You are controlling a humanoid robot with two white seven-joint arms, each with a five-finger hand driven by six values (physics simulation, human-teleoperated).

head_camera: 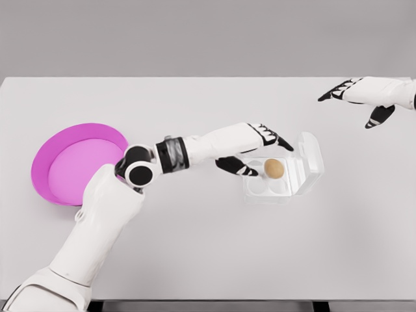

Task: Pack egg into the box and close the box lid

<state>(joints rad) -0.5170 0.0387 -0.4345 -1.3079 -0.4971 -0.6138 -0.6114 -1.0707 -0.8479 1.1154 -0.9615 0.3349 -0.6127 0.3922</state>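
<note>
Egg (273,169) sits in box (284,170) right of desk (208,247) centre, lid upright on its right; left hand (259,151), fingers loose and empty, hovers beside it, nearer than the spread, empty right hand (364,97) at the far right edge.

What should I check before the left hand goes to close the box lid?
1. Egg sits in a cup of the clear box: ok.
2. Left hand released the egg, fingers spread beside it: ok.
3. Lid open on the box's right side, not closed: not ok.
4. Other cups free of objects: ok.
5. Right hand away from the box, at the far right: ok.
6. Pink plate holds no egg: ok.
</note>
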